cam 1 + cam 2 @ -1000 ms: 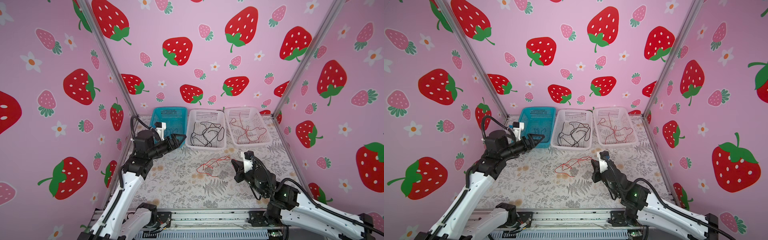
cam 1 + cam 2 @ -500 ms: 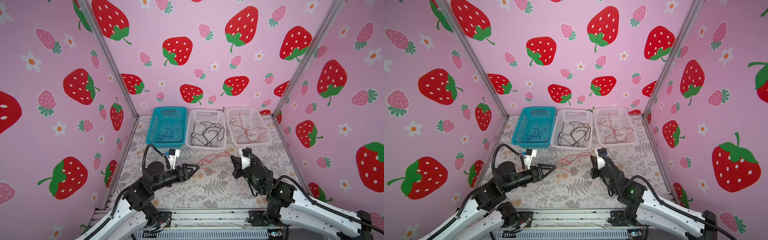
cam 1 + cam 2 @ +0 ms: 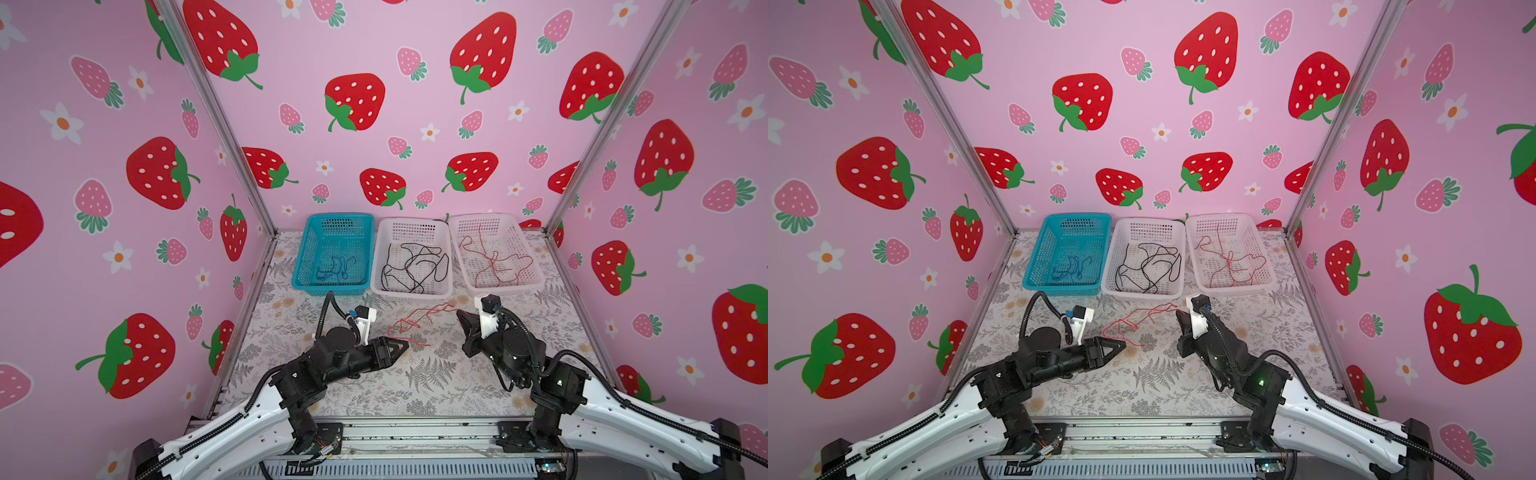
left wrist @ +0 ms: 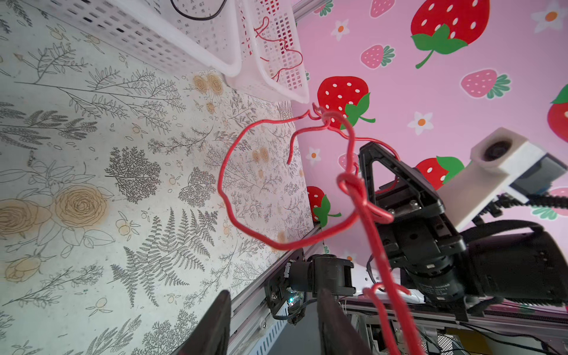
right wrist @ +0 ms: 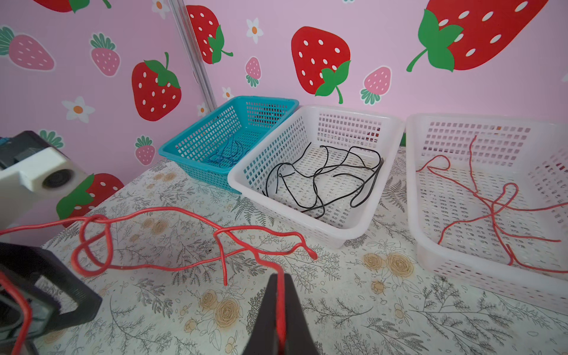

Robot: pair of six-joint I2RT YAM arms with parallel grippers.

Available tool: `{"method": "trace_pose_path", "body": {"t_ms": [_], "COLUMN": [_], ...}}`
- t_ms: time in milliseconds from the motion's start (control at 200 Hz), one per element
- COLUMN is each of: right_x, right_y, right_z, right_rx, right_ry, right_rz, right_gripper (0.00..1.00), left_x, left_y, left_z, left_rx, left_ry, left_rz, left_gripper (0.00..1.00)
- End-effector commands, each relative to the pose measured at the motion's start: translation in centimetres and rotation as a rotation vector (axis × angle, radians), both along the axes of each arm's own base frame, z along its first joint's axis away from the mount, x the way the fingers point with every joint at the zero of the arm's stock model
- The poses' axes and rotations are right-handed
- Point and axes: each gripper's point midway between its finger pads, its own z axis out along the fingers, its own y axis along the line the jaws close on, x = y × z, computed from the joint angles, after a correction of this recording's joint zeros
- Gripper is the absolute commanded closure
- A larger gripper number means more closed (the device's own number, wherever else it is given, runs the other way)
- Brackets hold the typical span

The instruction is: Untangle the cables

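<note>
The red tangle (image 5: 172,209) is the only loose piece. It hangs stretched well above the surface (image 3: 374,386), between the two arms and in front of the baskets. At least two red strands cross in it, and a knot (image 4: 349,184) sits partway along.

The right claw (image 5: 278,285) is pinched shut on one strand of the tangle. The left claw (image 4: 273,301) has its jaws partly apart with nothing between them. A red strand runs just beside it, but the left claw is not gripping it as far as the wrist views show.

Behind the arms, the sorting looks mostly done:
- The blue cables (image 3: 336,268) lie in the blue basket (image 3: 328,289).
- The black cables (image 3: 415,266) lie in the middle white basket (image 3: 411,293).
- The red cables (image 3: 494,262) lie in the right white basket (image 3: 507,286).

By my judgement the task is near its end. What remains is to pull this last knot apart and put the freed red strands in with the other red ones.
</note>
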Motion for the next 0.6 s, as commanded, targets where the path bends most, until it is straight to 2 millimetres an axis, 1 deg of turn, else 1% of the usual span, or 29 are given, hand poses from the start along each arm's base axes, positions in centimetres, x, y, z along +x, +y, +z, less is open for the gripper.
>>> {"method": "trace_pose_path", "body": {"t_ms": [0, 50, 155, 205, 220, 260, 440, 595], "right_x": [-0.1, -0.1, -0.1, -0.1, -0.1, -0.1, -0.4, -0.6], "right_y": [0.0, 0.0, -0.1, 0.0, 0.0, 0.1, 0.5, 0.6], "right_z": [0.0, -0.3, -0.7, -0.8, -0.9, -1.0, -0.7, -0.6], "right_rx": [0.001, 0.0, -0.007, -0.006, -0.006, -0.004, 0.016, 0.025], "right_ry": [-0.019, -0.017, -0.012, -0.012, -0.011, -0.01, -0.013, -0.012], "right_rz": [0.015, 0.017, 0.011, 0.01, 0.013, 0.018, 0.042, 0.054], "right_gripper": [1.0, 1.0, 1.0, 1.0, 1.0, 1.0, 1.0, 1.0], "left_x": [0.7, 0.7, 0.5, 0.4, 0.7, 0.7, 0.8, 1.0], "left_y": [0.1, 0.3, 0.5, 0.7, 0.9, 1.1, 0.6, 0.4], "left_z": [3.8, 4.4, 5.5, 5.8, 5.9, 6.0, 4.9, 4.7], "left_rx": [-0.068, -0.094, -0.167, -0.196, -0.197, -0.197, -0.152, -0.135], "left_ry": [-0.088, -0.103, -0.132, -0.133, -0.139, -0.142, -0.112, -0.107], "left_rz": [0.035, 0.043, 0.051, 0.055, 0.079, 0.084, 0.07, 0.068], "left_gripper": [0.47, 0.44, 0.41, 0.41, 0.4, 0.4, 0.41, 0.45]}}
